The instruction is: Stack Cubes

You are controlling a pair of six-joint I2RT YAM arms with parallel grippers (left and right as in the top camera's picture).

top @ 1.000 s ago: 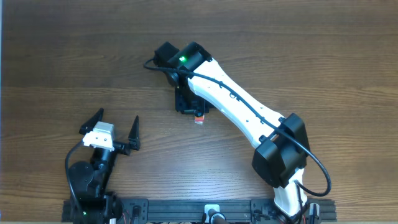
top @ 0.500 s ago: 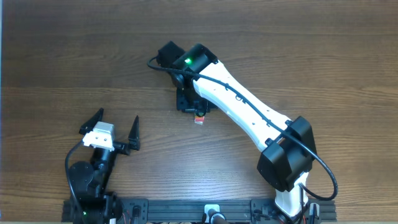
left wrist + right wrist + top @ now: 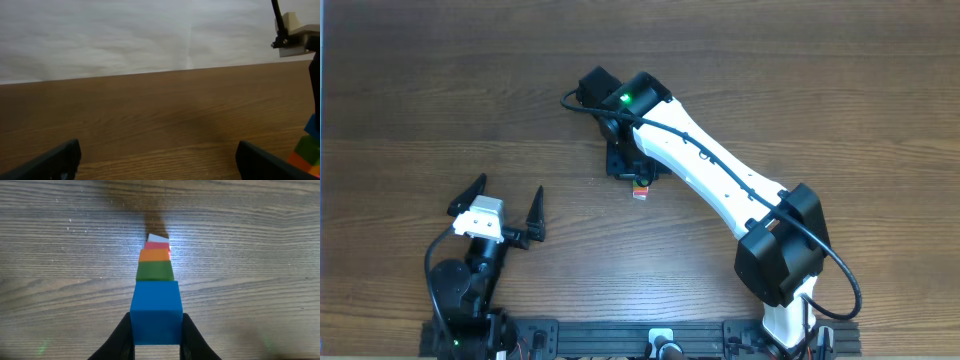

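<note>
My right gripper (image 3: 157, 330) is shut on a blue cube (image 3: 156, 305), holding it on top of a stack. Below the blue cube come a green cube (image 3: 155, 271), an orange cube (image 3: 154, 255), a red one (image 3: 149, 245) and a white one (image 3: 158, 238). From above, the right gripper (image 3: 631, 168) covers the stack near the table's middle, and just green, orange, red and white bits of the stack (image 3: 641, 192) peek out. The stack's blue cube (image 3: 313, 127), green cube (image 3: 307, 148) and orange cube (image 3: 300, 162) also show in the left wrist view. My left gripper (image 3: 508, 207) stands open and holds nothing at the near left.
The wooden table (image 3: 800, 90) is bare around the stack. The right arm's white link (image 3: 705, 170) slants from the near right toward the middle. A white wall (image 3: 125, 35) rises beyond the table's far edge.
The right arm has shifted slightly to the right over the stack, and its elbow has swung right. The left arm has not moved.
</note>
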